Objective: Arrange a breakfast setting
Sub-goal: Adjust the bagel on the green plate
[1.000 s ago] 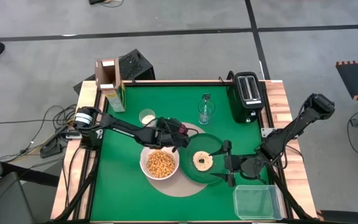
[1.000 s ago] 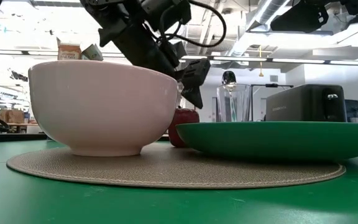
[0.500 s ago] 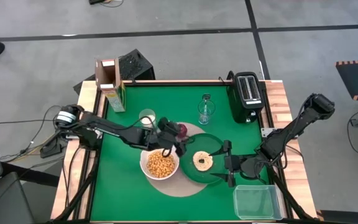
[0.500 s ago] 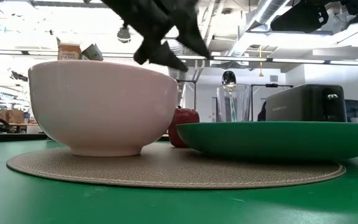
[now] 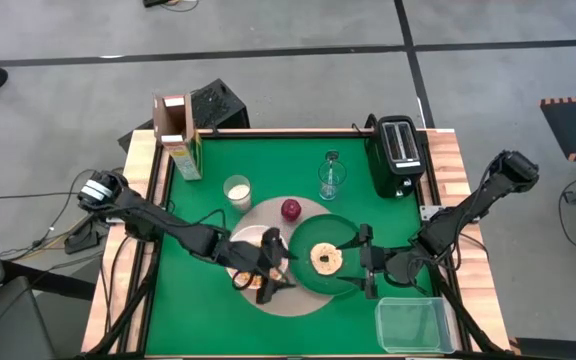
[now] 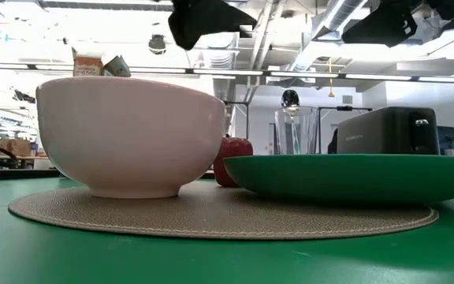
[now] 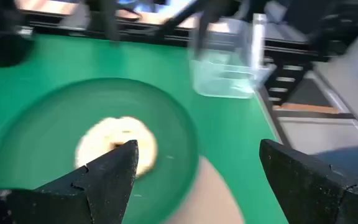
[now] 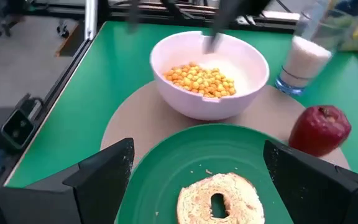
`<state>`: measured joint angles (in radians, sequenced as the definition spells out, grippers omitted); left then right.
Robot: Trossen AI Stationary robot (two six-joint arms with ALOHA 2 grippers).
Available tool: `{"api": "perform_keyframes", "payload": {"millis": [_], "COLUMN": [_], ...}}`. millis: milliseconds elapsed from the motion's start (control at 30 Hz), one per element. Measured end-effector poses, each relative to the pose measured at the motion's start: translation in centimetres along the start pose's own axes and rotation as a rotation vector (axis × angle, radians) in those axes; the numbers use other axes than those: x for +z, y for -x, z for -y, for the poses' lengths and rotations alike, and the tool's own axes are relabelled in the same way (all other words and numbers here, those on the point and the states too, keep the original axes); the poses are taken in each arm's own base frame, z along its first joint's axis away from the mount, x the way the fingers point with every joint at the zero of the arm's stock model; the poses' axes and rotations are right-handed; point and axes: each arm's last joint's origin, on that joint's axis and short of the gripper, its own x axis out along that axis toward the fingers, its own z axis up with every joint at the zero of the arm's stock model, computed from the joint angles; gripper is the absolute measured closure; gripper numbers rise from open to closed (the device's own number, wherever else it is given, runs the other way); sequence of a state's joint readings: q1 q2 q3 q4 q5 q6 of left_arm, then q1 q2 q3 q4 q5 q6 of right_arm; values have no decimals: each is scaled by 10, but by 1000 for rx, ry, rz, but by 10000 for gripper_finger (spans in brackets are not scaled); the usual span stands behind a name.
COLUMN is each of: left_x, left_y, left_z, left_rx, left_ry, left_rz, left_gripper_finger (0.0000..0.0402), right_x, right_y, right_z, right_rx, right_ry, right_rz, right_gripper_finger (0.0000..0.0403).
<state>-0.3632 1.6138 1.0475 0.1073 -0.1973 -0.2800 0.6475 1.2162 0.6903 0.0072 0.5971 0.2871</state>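
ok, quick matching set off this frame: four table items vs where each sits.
Items:
1. red apple
2. round toasted bread
3. silver spoon
4. clear plastic tub

Places:
a. standing in the clear glass
b. on the round tan mat, beside the plate
c. table corner near the right arm
d. on the dark-green plate

Pairs: 1-b, 2-d, 3-a, 4-c

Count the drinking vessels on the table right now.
2. A clear glass stands near the black toaster; another, with something white in it, sits off the mat's far-left edge. None seems hidden.
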Motion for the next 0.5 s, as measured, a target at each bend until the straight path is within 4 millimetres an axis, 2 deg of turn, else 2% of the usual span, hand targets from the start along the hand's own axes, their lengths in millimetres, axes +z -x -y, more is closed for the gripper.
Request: {"api": "perform_keyframes", "payload": {"millis": [133,267,500], "left_x": [-19,-37,-54], "left_y": [1,3,9], "left_z": [8,13,18], "left_rx": [-60,-84,-111], "left_ry": [7,28,12], "left_rz": [56,86,165], "left_gripper_finger": [83,83,83], "right_x": [-1,-7,-14], "right_y": [-4,-10,-21], "right_z": [8,25,47], "right_rx": [-39,-62,-25], "right_ry": [-98,-242,-460], "right_rz": [-29,-130,-296], "right_gripper_finger": [17,19,30]}}
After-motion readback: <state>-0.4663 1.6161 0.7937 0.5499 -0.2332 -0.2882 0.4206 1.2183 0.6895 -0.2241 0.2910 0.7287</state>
